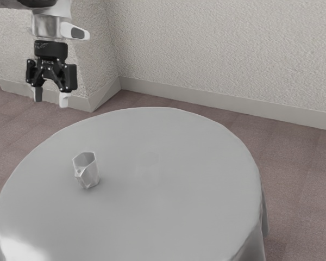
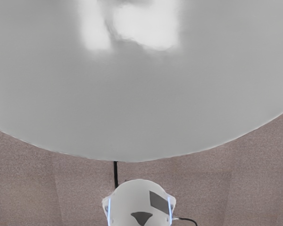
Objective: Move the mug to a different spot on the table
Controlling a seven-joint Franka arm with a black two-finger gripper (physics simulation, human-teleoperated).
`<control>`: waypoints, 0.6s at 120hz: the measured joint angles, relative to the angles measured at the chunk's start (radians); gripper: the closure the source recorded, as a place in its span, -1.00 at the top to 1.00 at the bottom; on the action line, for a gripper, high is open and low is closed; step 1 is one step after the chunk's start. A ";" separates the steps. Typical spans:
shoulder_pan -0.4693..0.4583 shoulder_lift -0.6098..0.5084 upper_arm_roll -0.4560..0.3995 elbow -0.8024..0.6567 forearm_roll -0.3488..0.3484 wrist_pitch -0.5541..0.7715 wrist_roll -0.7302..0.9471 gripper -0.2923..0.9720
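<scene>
Exterior view: pincer (image 1: 51, 97) released, empty, high above the round grey surface (image 1: 185, 179); pale mug (image 1: 86, 170) stands opening-up on that surface toward the exterior view's left, well apart from pincer.

The exterior view's top edge cut off the arm (image 1: 46, 23). The handle on the mug (image 1: 86, 170) was too small to tell.

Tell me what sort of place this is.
Likely a plain indoor room: a round grey table holding a mug, brownish carpet, and a textured pale wall with a baseboard.
</scene>
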 joint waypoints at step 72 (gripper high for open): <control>0.198 -0.458 -0.132 -0.887 -0.046 0.787 -0.111 0.51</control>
